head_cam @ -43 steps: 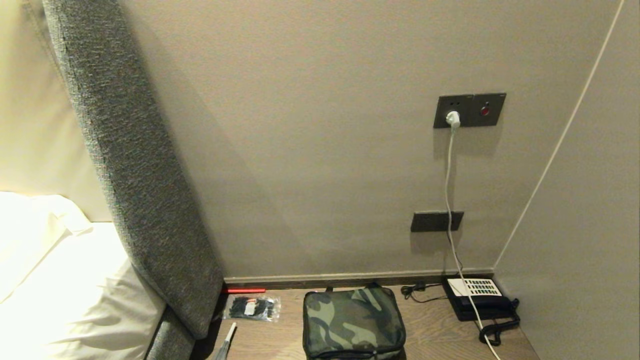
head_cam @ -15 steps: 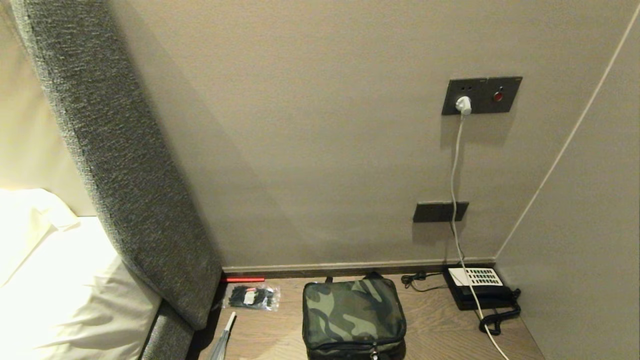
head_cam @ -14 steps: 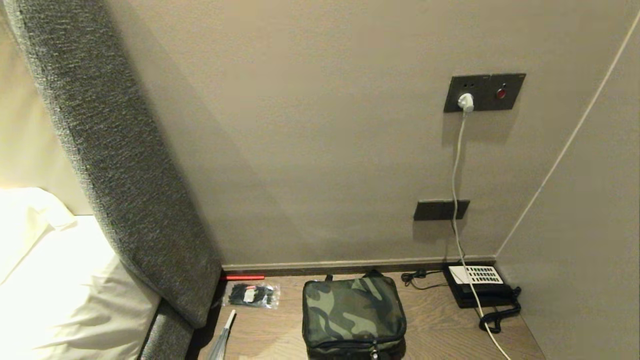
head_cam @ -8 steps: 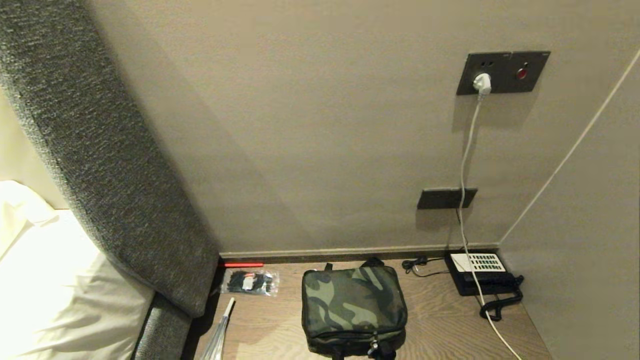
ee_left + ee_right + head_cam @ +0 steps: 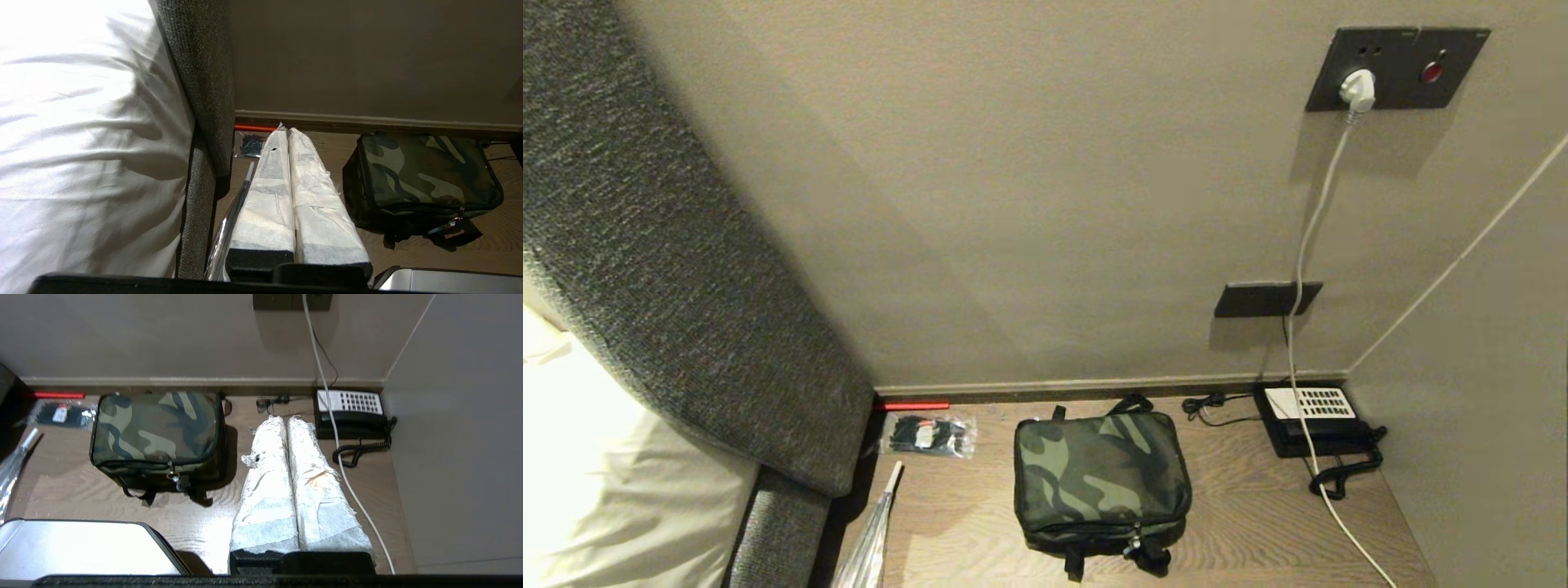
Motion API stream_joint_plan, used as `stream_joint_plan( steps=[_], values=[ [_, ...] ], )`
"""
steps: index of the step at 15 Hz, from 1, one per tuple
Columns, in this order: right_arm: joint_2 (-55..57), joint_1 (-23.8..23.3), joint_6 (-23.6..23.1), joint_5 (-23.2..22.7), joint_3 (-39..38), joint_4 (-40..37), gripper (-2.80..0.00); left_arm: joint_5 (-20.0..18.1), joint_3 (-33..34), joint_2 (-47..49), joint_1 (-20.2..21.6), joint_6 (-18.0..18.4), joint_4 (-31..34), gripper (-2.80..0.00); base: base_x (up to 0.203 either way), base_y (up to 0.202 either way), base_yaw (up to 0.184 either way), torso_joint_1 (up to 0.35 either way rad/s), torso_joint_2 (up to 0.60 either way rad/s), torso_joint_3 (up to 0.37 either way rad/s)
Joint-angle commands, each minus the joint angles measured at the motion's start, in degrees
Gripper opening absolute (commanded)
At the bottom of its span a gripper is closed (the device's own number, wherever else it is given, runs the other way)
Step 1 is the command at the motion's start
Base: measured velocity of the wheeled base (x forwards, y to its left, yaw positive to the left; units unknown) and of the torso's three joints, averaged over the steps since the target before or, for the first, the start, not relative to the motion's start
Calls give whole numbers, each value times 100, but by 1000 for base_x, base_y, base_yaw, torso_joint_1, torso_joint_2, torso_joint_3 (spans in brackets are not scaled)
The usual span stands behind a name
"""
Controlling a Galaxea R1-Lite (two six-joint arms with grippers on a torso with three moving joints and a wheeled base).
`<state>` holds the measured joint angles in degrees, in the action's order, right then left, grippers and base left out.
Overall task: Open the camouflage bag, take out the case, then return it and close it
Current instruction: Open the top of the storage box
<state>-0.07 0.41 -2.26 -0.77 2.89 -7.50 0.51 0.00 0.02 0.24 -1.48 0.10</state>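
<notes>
Head view gives us the camouflage bag (image 5: 1101,483) zipped shut on the wooden bench (image 5: 1241,523), sitting about midway across it and a little out from the wall, with its black strap ends hanging over the near side. We cannot see the case anywhere. To the bag's left, near the wall, lies a small clear packet of black items (image 5: 927,434), with a thin red strip (image 5: 912,405) just behind it along the skirting; a black telephone (image 5: 1313,418) with a white key panel stands in the right corner, and a white cable (image 5: 1303,327) runs down across it from a wall socket (image 5: 1396,69). A grey upholstered headboard (image 5: 678,302) and white bedding (image 5: 613,490) border the bench on the left. Neither arm shows in this view. From the left wrist we see our left gripper (image 5: 287,136), its tape-wrapped fingers pressed together on nothing, poised over the bench's left edge beside the bag. From the right wrist, our right gripper (image 5: 285,421) likewise has its fingers pressed together and empty, between the bag and the telephone, touching neither.
</notes>
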Motion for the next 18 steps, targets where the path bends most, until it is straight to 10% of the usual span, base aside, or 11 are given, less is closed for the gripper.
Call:
stream_joint_plan(
  steps=[1, 18],
  values=[
    [7, 2, -3, -2, 1, -6, -280, 2, 18, -2, 2, -19, -10, -280, 0, 0, 0, 2, 2, -198],
    [7, 2, -3, -2, 1, -6, -280, 2, 18, -2, 8, -15, -4, -280, 0, 0, 0, 3, 1, -199]
  ],
)
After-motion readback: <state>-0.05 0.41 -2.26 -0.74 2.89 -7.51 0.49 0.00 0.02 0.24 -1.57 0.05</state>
